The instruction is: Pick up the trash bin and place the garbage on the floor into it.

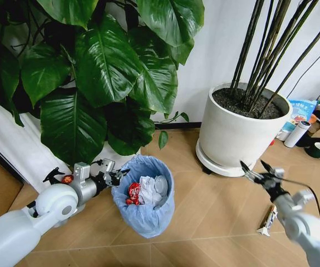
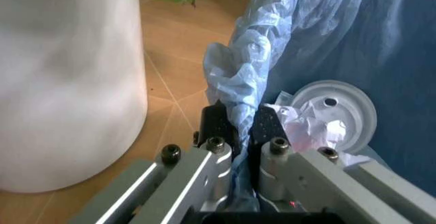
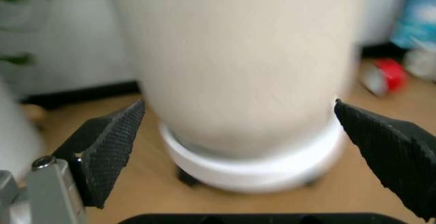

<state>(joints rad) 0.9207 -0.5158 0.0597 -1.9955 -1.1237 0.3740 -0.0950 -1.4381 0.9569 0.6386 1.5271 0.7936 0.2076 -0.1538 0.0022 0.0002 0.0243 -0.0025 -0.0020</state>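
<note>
Beside the leafy plant's pot, the left gripper [image 1: 115,177] pinched only the bin [image 1: 144,194]'s bag rim, so it could've torn or slipped. Right gripper [image 1: 255,170] hung open, wrapper [image 1: 267,220] on the floor [image 1: 204,233].

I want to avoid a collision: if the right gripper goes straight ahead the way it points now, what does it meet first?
Most likely the large white round plant pot. It stands directly ahead between the open fingers of the right gripper; how far off is unclear.
</note>
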